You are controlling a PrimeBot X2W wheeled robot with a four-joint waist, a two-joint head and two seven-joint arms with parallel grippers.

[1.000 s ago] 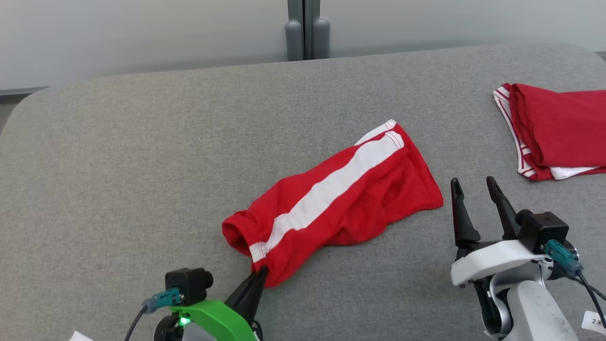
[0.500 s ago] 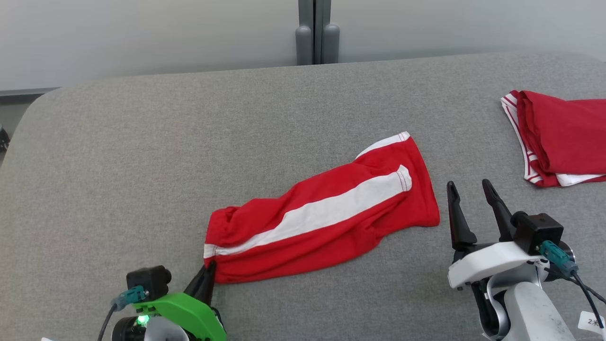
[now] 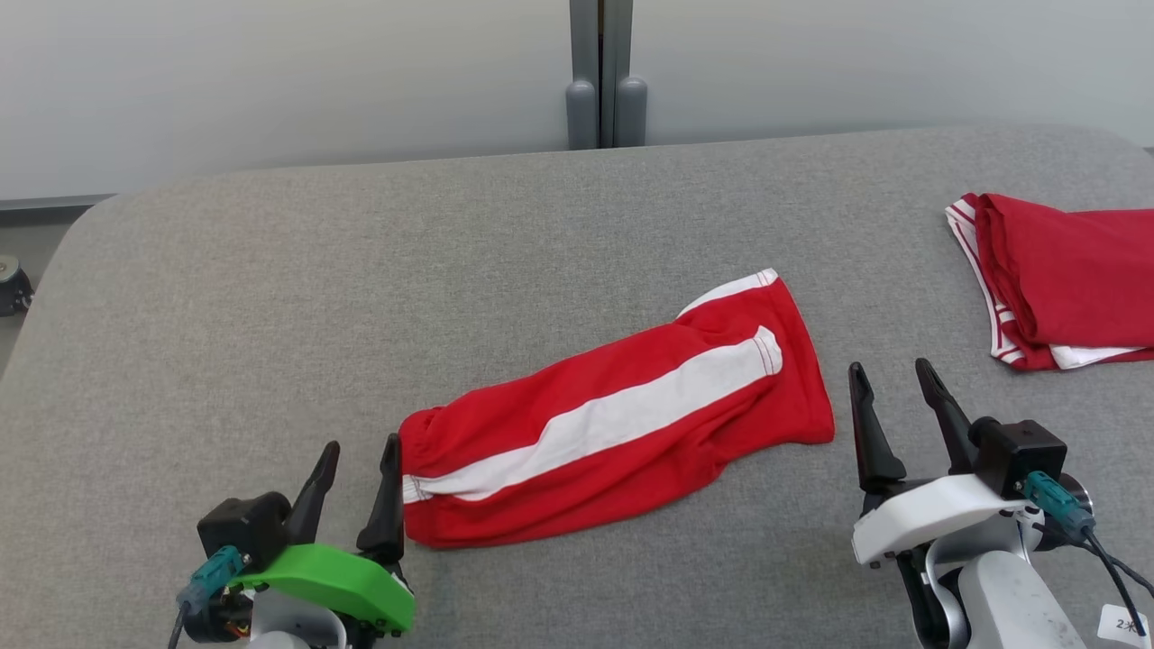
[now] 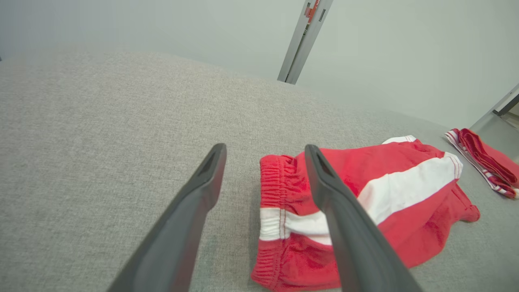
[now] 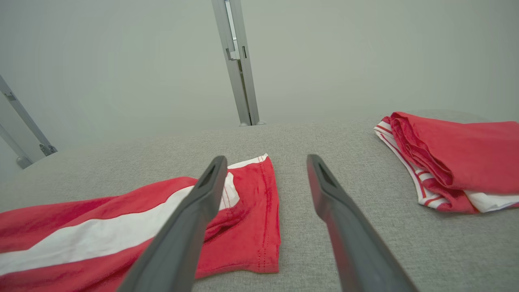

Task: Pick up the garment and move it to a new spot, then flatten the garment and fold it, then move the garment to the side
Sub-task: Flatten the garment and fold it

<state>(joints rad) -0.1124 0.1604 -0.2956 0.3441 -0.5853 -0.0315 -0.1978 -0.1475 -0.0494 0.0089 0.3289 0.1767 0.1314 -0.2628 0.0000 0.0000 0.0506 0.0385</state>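
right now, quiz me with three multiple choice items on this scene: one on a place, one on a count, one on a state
1. Which part of the striped shorts lies nearest the left gripper?
A. the elastic waistband
B. a leg hem
C. the middle of the stripe

2. How many separate red cloth heaps lie on the grey table?
A. one
B. two
C. three

3. How does the left gripper stand?
A. shut on the shorts
B. shut on nothing
C. open, pinching nothing

Key:
1 A, the gathered waistband sits right beside it in the left wrist view.
2 B, the shorts plus a folded pile at the far right.
3 C, its jaws stand apart and the shorts lie loose on the table.
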